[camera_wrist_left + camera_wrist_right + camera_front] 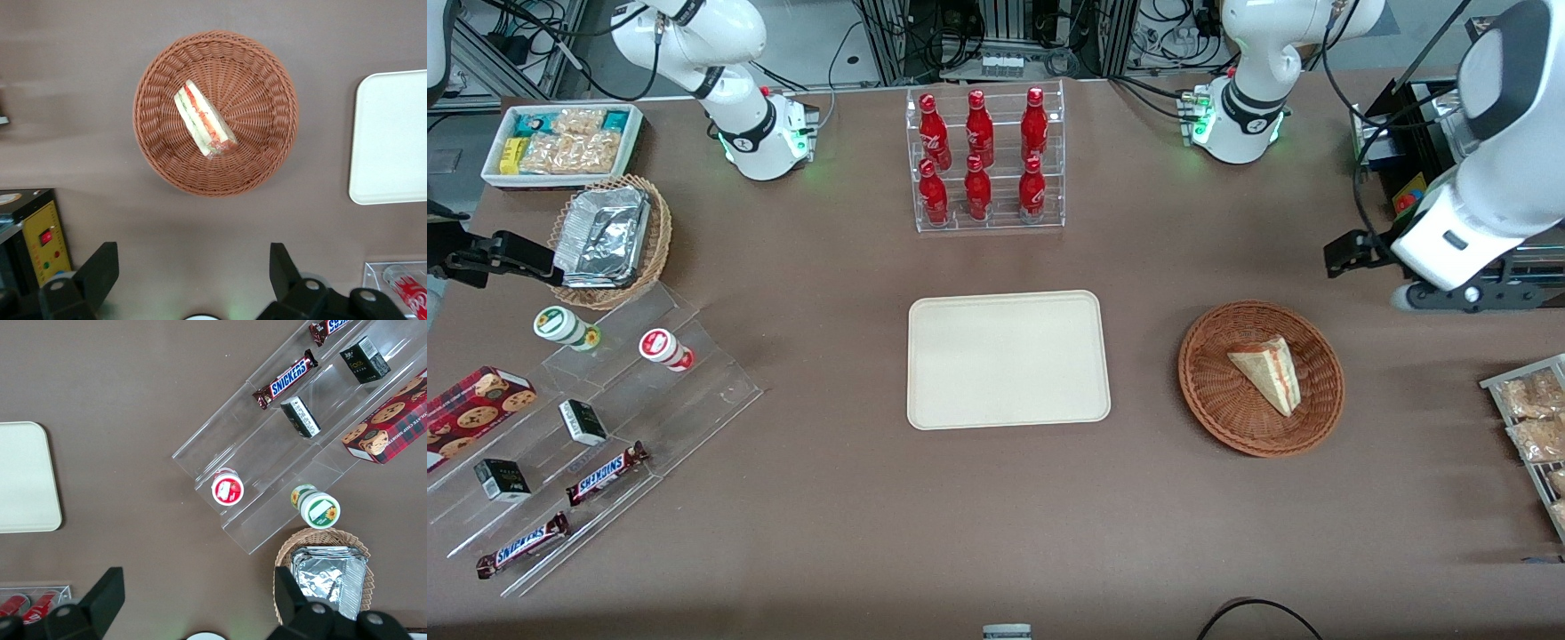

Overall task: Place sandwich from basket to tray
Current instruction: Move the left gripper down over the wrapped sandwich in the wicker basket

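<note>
A triangular, clear-wrapped sandwich [204,120] lies in the woven wicker basket [160,153]; the end effector [193,267] hovers above, fingers apart. Only the wrist view shows its red-green filling clearly.

Tray [390,137] cut by wrist frame edge; tool [193,270] fingertips too

A brown table [996,516] fills the room, metal racks and cables [1005,36] above it.

**Sandwich, basket and tray on the surface**

Triangular sandwich [1268,372], pale bread with red and green filling stripes, lies flat inside the round reddish-brown wicker basket [1214,391]. Cream rectangular tray [1007,360] lies bare nearby, toward the parked arm's end.
</note>
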Available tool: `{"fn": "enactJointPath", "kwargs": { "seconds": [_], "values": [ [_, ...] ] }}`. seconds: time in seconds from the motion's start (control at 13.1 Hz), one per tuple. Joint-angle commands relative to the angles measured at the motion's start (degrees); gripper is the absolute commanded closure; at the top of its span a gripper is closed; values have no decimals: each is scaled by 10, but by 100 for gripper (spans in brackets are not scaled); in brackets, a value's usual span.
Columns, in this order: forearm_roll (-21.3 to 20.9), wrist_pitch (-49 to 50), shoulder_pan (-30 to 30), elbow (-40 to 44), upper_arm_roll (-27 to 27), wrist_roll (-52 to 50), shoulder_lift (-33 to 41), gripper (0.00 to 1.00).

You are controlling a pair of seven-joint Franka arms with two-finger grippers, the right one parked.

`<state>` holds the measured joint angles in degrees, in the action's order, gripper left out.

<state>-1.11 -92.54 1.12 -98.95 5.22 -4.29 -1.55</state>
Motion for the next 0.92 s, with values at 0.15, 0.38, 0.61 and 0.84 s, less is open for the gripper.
{"fn": "enactJointPath", "kwargs": {
  "seconds": [0.15,0.38,0.61,0.84],
  "values": [
    [8,-134,1,-126,-3,8,16,0],
    [8,-244,1,-212,-4,7,22,0],
    [8,-336,-2,-268,-5,7,16,0],
    [8,-395,-10,-290,-5,0,0,0]
  ]
}}
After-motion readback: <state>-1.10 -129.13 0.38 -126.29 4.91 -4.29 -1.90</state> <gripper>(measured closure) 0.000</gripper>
